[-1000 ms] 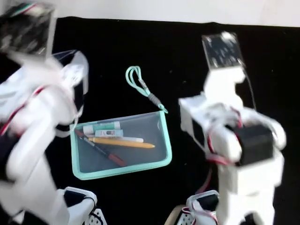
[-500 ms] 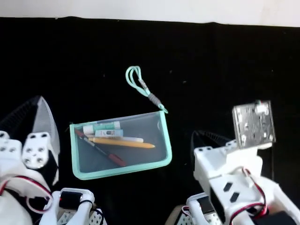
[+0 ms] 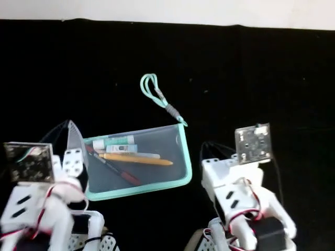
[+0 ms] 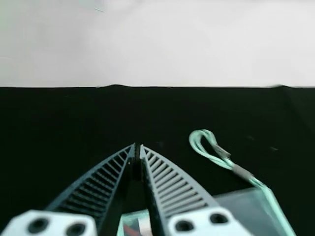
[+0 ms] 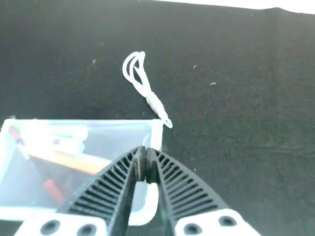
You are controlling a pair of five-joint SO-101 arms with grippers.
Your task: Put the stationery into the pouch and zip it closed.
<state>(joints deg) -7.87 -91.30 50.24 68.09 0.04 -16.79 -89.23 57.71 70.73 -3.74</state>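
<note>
A clear pouch [image 3: 157, 151] with mint-green trim lies flat on the black table, its zip line along the top edge. Inside it I see an orange pencil [image 3: 137, 159], a red pen [image 3: 115, 170] and small white and green pieces. A mint loop strap [image 3: 152, 90] trails from its upper right corner. My left gripper [image 4: 136, 150] is shut and empty, held near the pouch's left end [image 3: 70, 130]. My right gripper [image 5: 146, 160] is shut and empty, just to the right of the pouch's right edge [image 5: 156, 135]. The strap [image 5: 140, 78] lies beyond it.
Black cloth [image 3: 251, 68] covers the table, with a pale wall strip [image 3: 167, 10] behind its far edge. Both arm bodies [image 3: 246, 209] stand at the near edge, one on either side of the pouch.
Both arms have pulled back from over the table toward the near edge and folded low. The pouch and its contents have stayed in place.
</note>
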